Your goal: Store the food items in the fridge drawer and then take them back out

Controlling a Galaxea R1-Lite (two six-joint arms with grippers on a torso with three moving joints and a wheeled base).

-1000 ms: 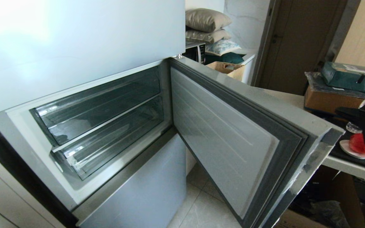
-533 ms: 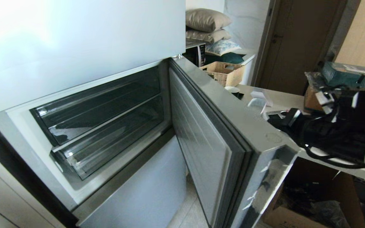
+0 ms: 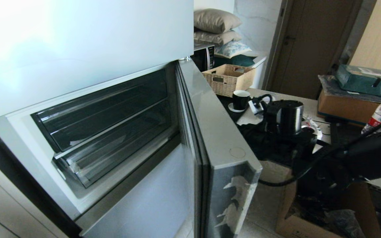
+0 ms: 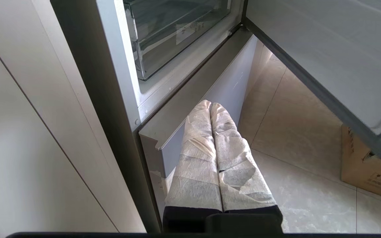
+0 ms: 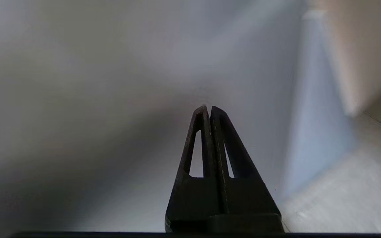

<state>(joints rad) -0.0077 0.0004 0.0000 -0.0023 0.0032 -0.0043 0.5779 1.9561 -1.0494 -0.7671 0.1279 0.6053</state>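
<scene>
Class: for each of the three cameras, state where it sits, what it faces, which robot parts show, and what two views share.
Head: high, facing the fridge drawer, fridge door; right arm.
Left wrist: low, facing fridge base, floor; shut left gripper.
Right wrist: close to a pale panel; shut right gripper.
Shared: head and left wrist both show the drawer.

The grey-lined fridge compartment door (image 3: pixel 220 138) stands narrower to the cabinet than before, now seen edge-on. The black right arm (image 3: pixel 313 148) has swung in behind it, exposing the black cup (image 3: pixel 241 99) and woven basket (image 3: pixel 228 78).
</scene>
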